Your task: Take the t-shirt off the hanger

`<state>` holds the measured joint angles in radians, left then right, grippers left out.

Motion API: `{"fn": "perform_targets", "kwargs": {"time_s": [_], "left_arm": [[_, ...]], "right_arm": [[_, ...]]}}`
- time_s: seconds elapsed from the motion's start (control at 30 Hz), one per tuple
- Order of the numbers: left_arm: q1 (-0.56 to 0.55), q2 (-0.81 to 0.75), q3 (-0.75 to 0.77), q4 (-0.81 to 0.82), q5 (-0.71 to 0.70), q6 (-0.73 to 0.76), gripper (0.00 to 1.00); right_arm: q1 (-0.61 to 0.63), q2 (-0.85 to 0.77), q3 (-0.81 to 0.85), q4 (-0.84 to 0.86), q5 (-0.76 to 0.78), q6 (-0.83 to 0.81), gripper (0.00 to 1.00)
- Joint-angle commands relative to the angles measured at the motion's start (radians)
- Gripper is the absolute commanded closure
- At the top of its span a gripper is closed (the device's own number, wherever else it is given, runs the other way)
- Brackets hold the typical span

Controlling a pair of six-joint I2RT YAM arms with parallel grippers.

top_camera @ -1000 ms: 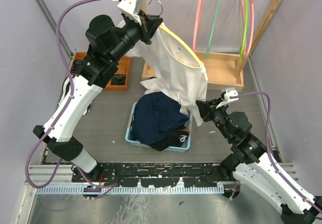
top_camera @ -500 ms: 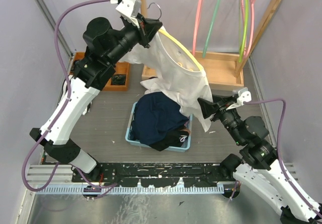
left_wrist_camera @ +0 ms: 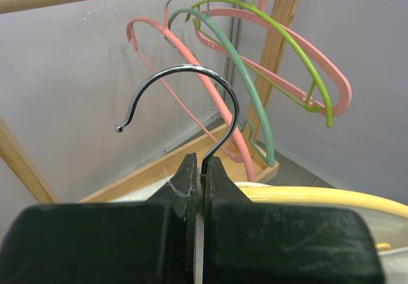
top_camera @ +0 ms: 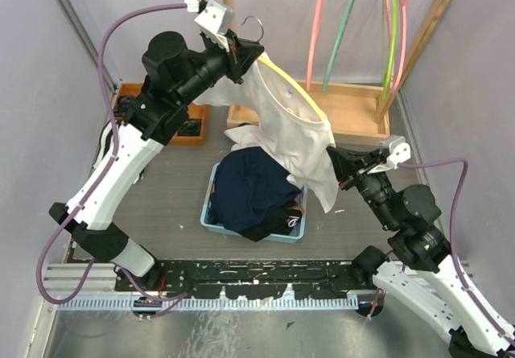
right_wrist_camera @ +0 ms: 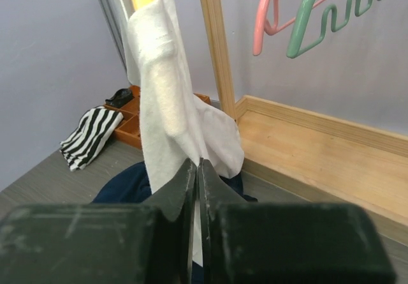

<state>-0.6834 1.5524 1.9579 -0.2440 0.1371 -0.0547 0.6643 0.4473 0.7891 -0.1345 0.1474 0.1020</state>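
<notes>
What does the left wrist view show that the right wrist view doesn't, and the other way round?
Left wrist only: the left pincer shut on the hanger's metal hook; a lime hanger. Right wrist only: the right pincer pinching the t-shirt; a striped cloth and navy clothes. Both: the yellow hanger arm, the wooden rack, a pink hanger and a green hanger.

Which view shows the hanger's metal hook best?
Left wrist view: the metal hook is large, its stem in the left pincer. Top external shows it tiny; right wrist misses it.
</notes>
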Motion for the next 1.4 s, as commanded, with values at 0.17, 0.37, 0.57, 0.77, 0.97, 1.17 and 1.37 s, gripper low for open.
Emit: {"fn": "perform_targets", "kwargs": {"time_s": [0.17,0.37,0.57,0.77,0.97,1.17,1.37], "left_arm": [[0.003,0.001,0.132,0.007,-0.034,-0.035,1.00],[0.005,0.007,0.208,-0.035,-0.054,-0.034,1.00],[0.005,-0.003,0.204,-0.039,-0.049,-0.033,1.00],[0.005,-0.013,0.199,-0.032,-0.080,-0.026,1.00],[0.005,-0.029,0.187,-0.011,-0.132,-0.034,1.00],[0.006,-0.045,0.154,0.031,-0.165,-0.054,1.00],[0.005,-0.045,0.157,0.044,-0.170,-0.068,1.00]], "right_arm": [[0.000,-0.017,-0.088,0.061,0.078,0.053,0.99],[0.000,-0.041,-0.226,0.064,0.175,0.143,0.99],[0.001,-0.051,-0.270,0.090,0.157,0.180,0.99],[0.000,-0.036,-0.265,0.095,0.159,0.171,0.99],[0.000,-0.109,-0.320,0.120,0.208,0.204,0.99],[0.000,-0.178,-0.355,0.138,0.230,0.223,0.99],[-0.001,-0.155,-0.355,0.143,0.208,0.227,0.99]]}}
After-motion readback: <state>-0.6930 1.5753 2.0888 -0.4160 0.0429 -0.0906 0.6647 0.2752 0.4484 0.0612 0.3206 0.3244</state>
